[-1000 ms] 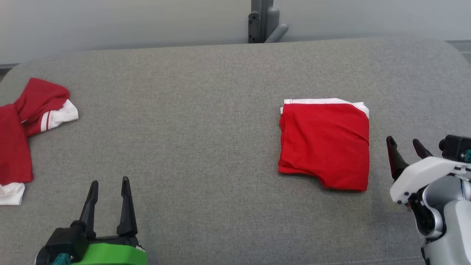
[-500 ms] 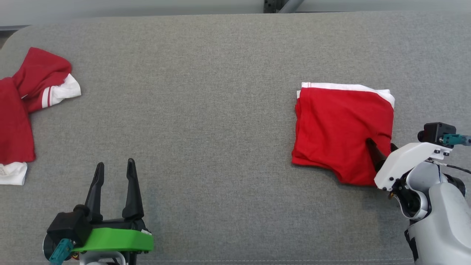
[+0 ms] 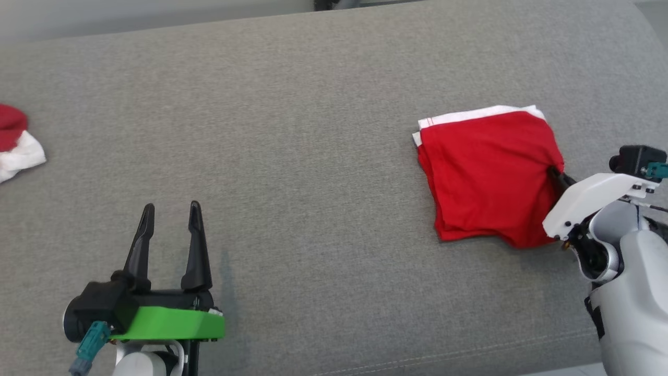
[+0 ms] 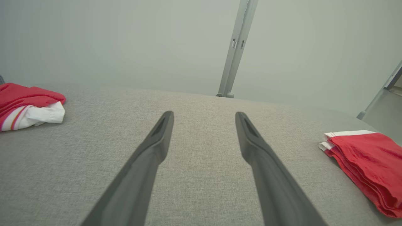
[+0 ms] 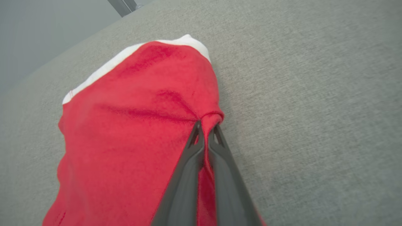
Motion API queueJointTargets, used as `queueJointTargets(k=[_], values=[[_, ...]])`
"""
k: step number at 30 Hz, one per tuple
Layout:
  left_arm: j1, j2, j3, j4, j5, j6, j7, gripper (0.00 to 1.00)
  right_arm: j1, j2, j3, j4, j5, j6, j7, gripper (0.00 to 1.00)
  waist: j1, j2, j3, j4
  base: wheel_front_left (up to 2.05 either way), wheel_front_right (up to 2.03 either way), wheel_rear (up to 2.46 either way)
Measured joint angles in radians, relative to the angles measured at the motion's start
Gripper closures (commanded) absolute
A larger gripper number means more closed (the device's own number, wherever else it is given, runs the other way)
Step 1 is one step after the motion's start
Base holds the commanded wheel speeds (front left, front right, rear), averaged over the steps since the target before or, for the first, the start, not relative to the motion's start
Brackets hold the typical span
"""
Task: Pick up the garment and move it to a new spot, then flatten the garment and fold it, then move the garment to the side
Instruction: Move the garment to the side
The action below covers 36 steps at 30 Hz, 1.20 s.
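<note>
A folded red garment [image 3: 485, 175] with a white band along its far edge lies on the right of the grey padded table [image 3: 302, 156]. My right gripper [image 3: 554, 172] is shut on its right edge, where the cloth puckers. In the right wrist view the garment [image 5: 125, 131] bunches between the closed fingertips of that gripper [image 5: 205, 127]. My left gripper [image 3: 171, 211] stands open above bare table at the lower left, holding nothing. The left wrist view shows this gripper [image 4: 204, 117] with fingers spread wide and the folded garment [image 4: 367, 163] off to the right.
A second red and white garment [image 3: 15, 143] lies crumpled at the table's far left edge, also seen in the left wrist view as a heap [image 4: 28, 105]. A grey metal post [image 4: 237, 47] rises behind the table. The table's front edge [image 3: 417, 360] runs close below my arms.
My right gripper moved in onto the folded garment's right edge and shut on it, puckering the cloth. The head camera shifted right and down. The left gripper stayed open.
</note>
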Motion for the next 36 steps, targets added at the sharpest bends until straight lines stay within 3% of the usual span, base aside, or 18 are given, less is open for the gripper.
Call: queueJointTargets(k=[10, 15, 22, 23, 24, 25, 31, 36], values=[[-0.108, 0.007, -0.052, -0.007, 0.059, -0.033, 0.000, 0.00, -0.189, -0.169, 0.014, 0.043, -0.124, 0.000, -0.065, 1.00, 0.0000, 0.0000, 0.122, -0.115, 0.00, 0.00, 0.00], [-0.138, 0.011, -0.063, 0.000, 0.066, -0.040, 0.000, 0.00, -0.284, -0.250, 0.017, 0.110, -0.221, 0.000, -0.155, 1.00, 0.0000, 0.0000, 0.204, -0.137, 0.00, 0.00, 0.00], [-0.141, 0.010, -0.048, 0.004, 0.068, -0.041, 0.001, 0.00, -0.344, -0.303, -0.055, 0.249, -0.294, 0.000, -0.206, 1.00, 0.0001, 0.0000, 0.271, -0.131, 0.00, 0.00, 0.00], [-0.140, 0.010, -0.046, 0.005, 0.068, -0.041, 0.000, 0.00, -0.346, -0.305, -0.071, 0.267, -0.307, 0.000, -0.217, 0.93, 0.0001, 0.0000, 0.272, -0.127, 0.00, 0.00, 0.00], [-0.139, 0.010, -0.044, 0.007, 0.068, -0.041, 0.001, 0.00, -0.347, -0.306, -0.085, 0.277, -0.324, 0.000, -0.233, 0.50, 0.0001, 0.0000, 0.271, -0.123, 0.00, 0.00, 0.00], [-0.136, 0.010, -0.042, 0.008, 0.067, -0.041, 0.001, 0.00, -0.347, -0.305, -0.097, 0.285, -0.347, 0.001, -0.252, 0.00, 0.0001, 0.0000, 0.267, -0.121, 0.00, 0.00, 0.00], [-0.121, 0.005, -0.039, 0.007, 0.059, -0.035, 0.000, 0.00, -0.348, -0.274, -0.136, 0.267, -0.427, 0.001, -0.378, 0.00, 0.0001, 0.0000, 0.220, -0.114, 0.00, 0.00, 0.00], [-0.082, 0.002, -0.029, 0.019, 0.042, -0.023, 0.001, 0.00, -0.281, -0.234, -0.076, 0.152, -0.419, 0.000, -0.473, 0.00, 0.0001, 0.0000, 0.157, -0.113, 0.00, 0.00, 0.00]])
